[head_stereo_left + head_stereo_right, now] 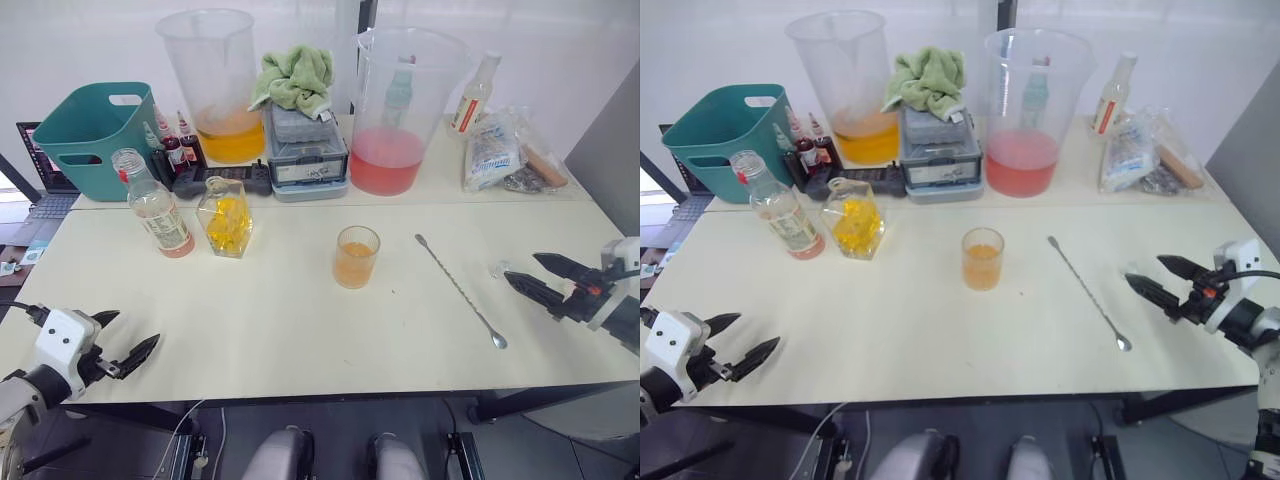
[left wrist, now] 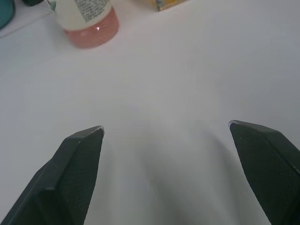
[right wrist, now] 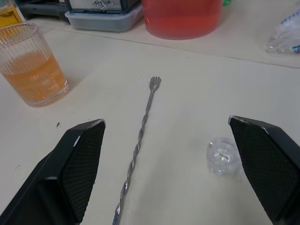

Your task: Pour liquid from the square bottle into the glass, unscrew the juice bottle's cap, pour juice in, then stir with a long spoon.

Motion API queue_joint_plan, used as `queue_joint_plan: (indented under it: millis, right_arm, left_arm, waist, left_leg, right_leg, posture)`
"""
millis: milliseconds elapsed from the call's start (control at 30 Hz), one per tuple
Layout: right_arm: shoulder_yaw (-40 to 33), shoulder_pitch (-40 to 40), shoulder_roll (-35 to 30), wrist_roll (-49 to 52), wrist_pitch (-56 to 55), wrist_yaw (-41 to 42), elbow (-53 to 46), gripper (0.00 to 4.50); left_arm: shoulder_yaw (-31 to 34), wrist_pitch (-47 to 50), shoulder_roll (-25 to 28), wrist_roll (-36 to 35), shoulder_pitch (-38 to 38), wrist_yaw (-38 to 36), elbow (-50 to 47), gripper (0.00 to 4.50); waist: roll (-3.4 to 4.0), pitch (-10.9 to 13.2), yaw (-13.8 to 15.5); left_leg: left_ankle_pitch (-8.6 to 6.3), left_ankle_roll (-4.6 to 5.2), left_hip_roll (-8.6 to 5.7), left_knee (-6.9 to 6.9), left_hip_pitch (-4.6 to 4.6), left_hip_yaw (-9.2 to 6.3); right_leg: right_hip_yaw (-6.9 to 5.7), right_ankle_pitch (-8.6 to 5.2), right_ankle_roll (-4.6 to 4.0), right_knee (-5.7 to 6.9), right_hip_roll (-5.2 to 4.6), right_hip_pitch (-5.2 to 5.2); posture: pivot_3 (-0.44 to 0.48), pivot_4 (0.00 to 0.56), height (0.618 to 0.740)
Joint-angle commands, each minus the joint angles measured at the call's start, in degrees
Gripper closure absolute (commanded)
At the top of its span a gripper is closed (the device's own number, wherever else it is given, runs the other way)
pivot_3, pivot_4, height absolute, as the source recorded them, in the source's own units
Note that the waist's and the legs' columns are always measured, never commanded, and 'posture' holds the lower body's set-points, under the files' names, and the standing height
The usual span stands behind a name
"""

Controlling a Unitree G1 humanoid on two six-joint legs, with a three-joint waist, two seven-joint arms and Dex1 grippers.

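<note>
The glass (image 1: 356, 257) stands mid-table, about half full of orange liquid. To its left are the square bottle (image 1: 226, 215) with yellow liquid and the juice bottle (image 1: 155, 205) holding a little pink liquid; its neck is bare and the cap is out of view. The long spoon (image 1: 460, 291) lies flat to the right of the glass. A small clear stopper (image 3: 222, 156) rests beside the spoon. My right gripper (image 1: 521, 267) hovers open just right of the spoon, holding nothing. By the table's front left corner, my left gripper (image 1: 133, 330) is open and empty.
Along the back stand a teal basket (image 1: 90, 125), two big measuring jugs (image 1: 215, 80) (image 1: 400, 110), a grey box (image 1: 305, 155) under a green cloth, dropper bottles (image 1: 170, 140), a slim bottle (image 1: 475, 95) and plastic bags (image 1: 500, 150).
</note>
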Motion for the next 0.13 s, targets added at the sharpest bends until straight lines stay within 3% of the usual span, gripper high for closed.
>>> queue_joint_plan:
  millis: [33, 133]
  right_arm:
    - [-1.41, 0.43, -1.23, 0.37, -3.95, 0.36, -0.01, 0.03]
    - [-1.42, 0.56, -1.29, 0.66, -4.84, -0.01, 0.46, 0.03]
  left_arm:
    - [2.46, -2.37, -0.02, -0.28, -1.28, 0.99, 1.87, 0.00]
    - [2.46, -3.28, -0.07, 0.30, -1.57, 1.35, 3.39, 0.00]
  waist:
    - [0.00, 0.00, 0.01]
    - [0.00, -0.01, -0.12]
  left_leg:
    - [0.00, 0.00, 0.00, 0.00, 0.01, 0.00]
    - [-0.01, 0.00, 0.00, 0.00, 0.08, 0.02]
  right_leg:
    - [0.01, 0.00, 0.00, 0.00, 0.00, 0.00]
    - [0.06, 0.00, 0.00, 0.02, 0.01, 0.00]
  posture:
    - [0.000, 0.150, 0.740]
    - [0.000, 0.150, 0.740]
